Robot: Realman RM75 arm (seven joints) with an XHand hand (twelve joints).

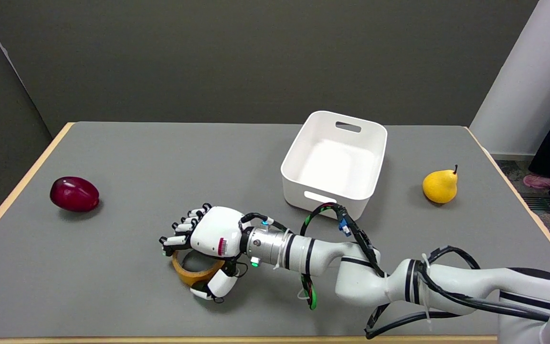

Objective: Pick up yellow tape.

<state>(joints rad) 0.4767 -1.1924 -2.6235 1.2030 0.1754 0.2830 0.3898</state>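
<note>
The fingers of the right hand are curled down over the far-left edge of the yellow tape, and the thumb reaches around its near-right side, so the ring sits between them under the palm. I cannot tell if they already press on the roll or only cage it; the contact itself is hidden by the hand. The tape seems to lie flat on the grey table, in front of the white bin and to its left, well apart from it.

In my judgement the main risk is a slip. The roll is low and its outer wall is smooth, so if the fingers close too high, they may slide over the top edge and the ring stays on the table. If the thumb pushes before the fingers meet the other side, the tape could be pushed away or tip up on its edge. A lift with a loose hold may also drop it.

Nothing stands in the way near the tape. The dark red fruit lies far left of the bin, the yellow pear is at its right, and both are well apart from the hand. The cables on the arm hang just before the bin's near wall and could brush it if the arm moves that way.
</note>
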